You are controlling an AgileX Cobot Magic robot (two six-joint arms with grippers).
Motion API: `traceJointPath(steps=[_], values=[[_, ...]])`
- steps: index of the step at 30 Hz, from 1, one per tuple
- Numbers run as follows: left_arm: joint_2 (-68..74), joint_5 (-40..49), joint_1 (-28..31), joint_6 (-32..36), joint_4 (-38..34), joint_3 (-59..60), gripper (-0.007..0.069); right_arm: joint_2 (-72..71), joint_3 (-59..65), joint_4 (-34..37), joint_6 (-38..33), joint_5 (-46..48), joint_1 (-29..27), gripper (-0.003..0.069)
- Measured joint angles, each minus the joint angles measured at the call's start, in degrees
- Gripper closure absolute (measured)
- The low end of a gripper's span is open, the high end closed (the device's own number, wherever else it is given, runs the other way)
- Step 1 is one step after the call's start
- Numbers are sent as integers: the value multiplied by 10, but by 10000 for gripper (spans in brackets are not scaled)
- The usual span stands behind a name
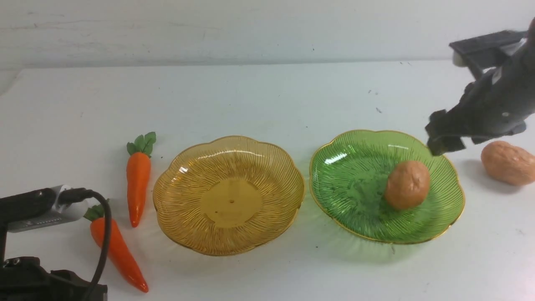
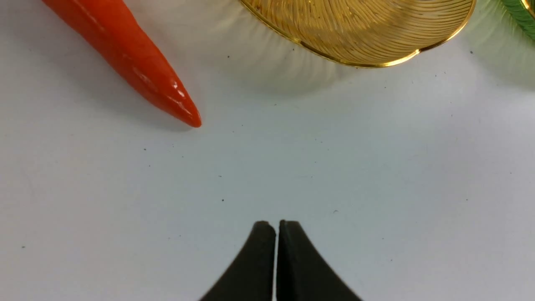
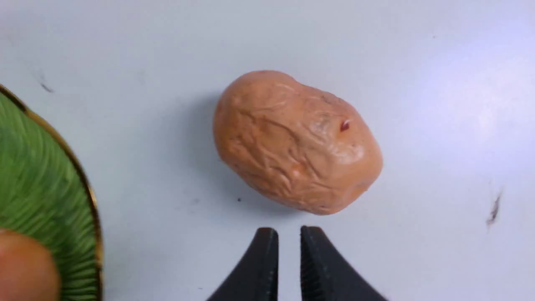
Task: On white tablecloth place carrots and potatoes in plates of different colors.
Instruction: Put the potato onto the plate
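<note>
On the white tablecloth [image 1: 267, 96] the green plate [image 1: 355, 188] holds one potato [image 1: 406, 184]. The second potato [image 1: 508, 163] lies on the cloth to the plate's right. The amber plate [image 1: 230, 200] has nothing in it. Two carrots [image 1: 138, 179] [image 1: 119, 251] lie on the cloth to its left. My right gripper [image 1: 443, 144] hovers over the green plate's right rim, nearly shut and empty. In the right wrist view it [image 3: 289, 230] is just short of the loose potato [image 3: 296, 142]. My left gripper [image 2: 276, 223] is shut and empty over bare cloth, near a carrot tip [image 2: 184, 113].
The left arm's body and cable [image 1: 37, 209] sit at the front left corner, partly covering the nearer carrot. The amber plate's rim [image 2: 363, 62] lies ahead of the left gripper. The wall rises behind the table's far edge.
</note>
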Motion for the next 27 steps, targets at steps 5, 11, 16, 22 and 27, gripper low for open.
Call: traceJointPath(steps=[5, 11, 16, 22, 27], values=[[0, -2, 0, 0, 0, 0, 627, 26, -1, -55, -53, -35, -1, 244], [0, -17, 0, 0, 0, 0, 627, 67, -2, -60, -119, -85, -1, -20], [0, -17, 0, 0, 0, 0, 627, 112, -3, -38, -168, -100, -1, -25], [1, -17, 0, 0, 0, 0, 627, 127, -15, -23, -186, -84, -1, 62], [1, -17, 0, 0, 0, 0, 627, 131, -102, 35, -142, 76, -1, 62]])
